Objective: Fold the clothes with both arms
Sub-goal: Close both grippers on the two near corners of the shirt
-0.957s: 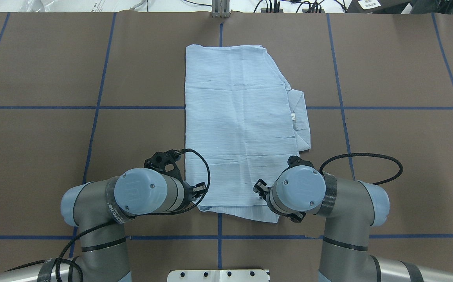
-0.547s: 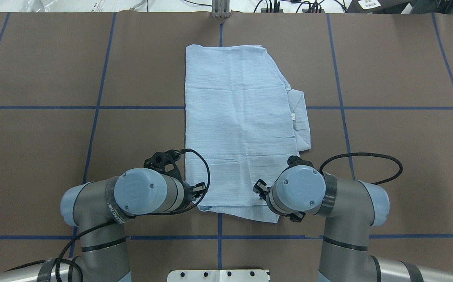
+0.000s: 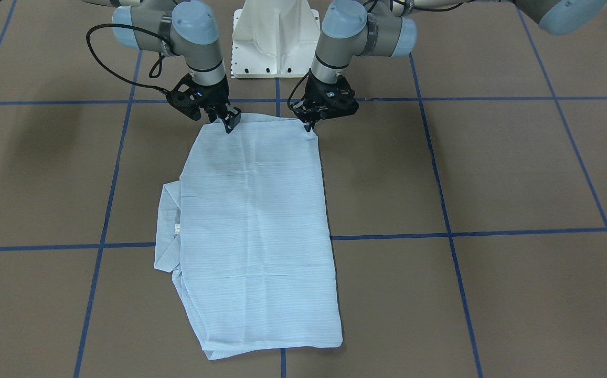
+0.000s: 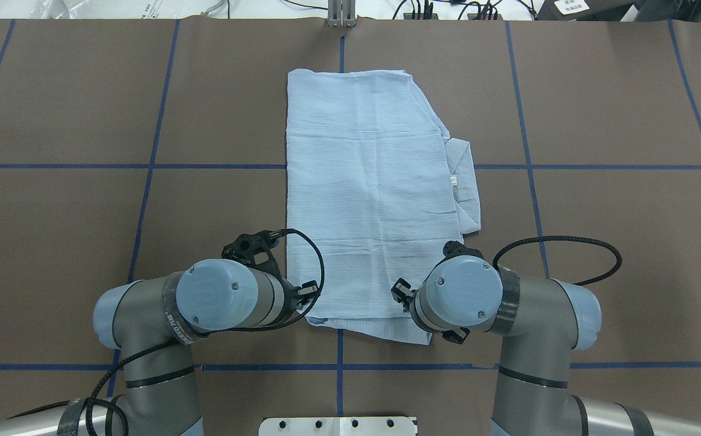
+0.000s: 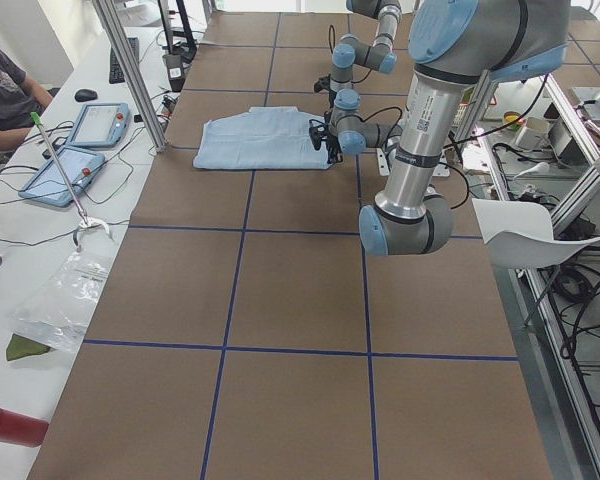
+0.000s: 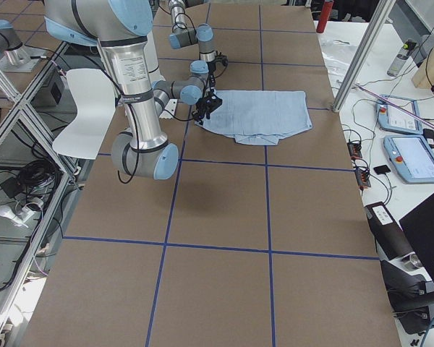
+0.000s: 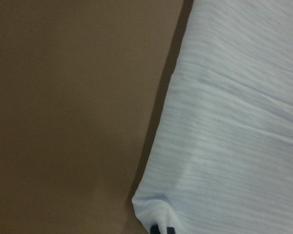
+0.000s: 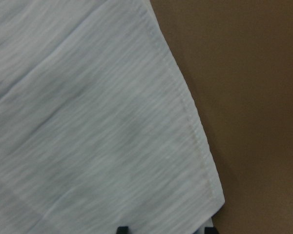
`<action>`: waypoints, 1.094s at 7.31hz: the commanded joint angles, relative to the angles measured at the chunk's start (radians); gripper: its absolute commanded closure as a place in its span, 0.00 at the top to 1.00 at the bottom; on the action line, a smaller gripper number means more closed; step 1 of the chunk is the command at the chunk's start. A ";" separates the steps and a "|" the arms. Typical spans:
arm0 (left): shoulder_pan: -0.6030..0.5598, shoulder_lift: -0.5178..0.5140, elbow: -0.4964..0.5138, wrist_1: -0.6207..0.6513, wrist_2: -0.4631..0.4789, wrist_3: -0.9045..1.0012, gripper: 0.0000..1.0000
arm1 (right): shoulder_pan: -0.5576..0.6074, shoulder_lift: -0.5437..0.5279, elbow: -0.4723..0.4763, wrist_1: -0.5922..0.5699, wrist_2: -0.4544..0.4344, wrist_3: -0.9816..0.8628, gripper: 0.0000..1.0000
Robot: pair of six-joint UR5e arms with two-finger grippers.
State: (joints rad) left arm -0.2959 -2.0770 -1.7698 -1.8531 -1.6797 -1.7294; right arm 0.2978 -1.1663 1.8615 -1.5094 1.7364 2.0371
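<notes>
1. Shirt (image 4: 368, 200): one, pale blue with fine stripes, thin and faintly creased. It is folded into a long rectangle and laid flat on the table, lengthwise from the robot's side towards the far edge, over the middle tape line.
2. Table (image 4: 598, 242): one, covered in brown. It is ruled into squares by blue tape lines (image 4: 144, 166).
3. Arms: two, of grey tube with light-blue joint caps and black cables. The left arm (image 4: 144, 315) is bent over the shirt's near left corner and the right arm (image 4: 544, 315) over the near right corner.
4. Pedestal (image 3: 274, 37): one, white, set between the arms at the table's near edge.
5. Grippers: two, black.
   - Left gripper (image 3: 309, 125): pressed together on the shirt's near left corner. In the left wrist view the cloth is seen bunched at its tips.
   - Right gripper (image 3: 230, 123): spread. In the right wrist view its fingertips (image 8: 122, 229) are seen apart, with the flat hemmed corner lying between them.
6. Collar (image 4: 465, 181): one, protruding from the folded shirt's right long edge.
7. Neck label (image 4: 453, 181): one, white, seen at the collar's inner edge.
</notes>
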 commanded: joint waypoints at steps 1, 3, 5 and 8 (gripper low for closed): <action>0.000 0.000 0.001 0.000 0.000 0.001 0.00 | 0.000 -0.001 0.001 0.000 0.000 0.000 0.58; 0.000 0.000 0.001 0.000 0.001 0.001 0.00 | 0.000 -0.001 -0.001 0.000 0.002 0.002 0.57; 0.000 0.000 0.001 0.000 0.001 0.001 0.00 | -0.003 -0.003 -0.001 -0.002 0.002 0.002 0.57; 0.003 0.000 0.001 0.000 0.001 0.001 0.00 | -0.003 -0.001 -0.001 -0.002 0.003 0.002 0.33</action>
State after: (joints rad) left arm -0.2954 -2.0770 -1.7687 -1.8530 -1.6783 -1.7288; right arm 0.2947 -1.1685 1.8607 -1.5109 1.7383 2.0387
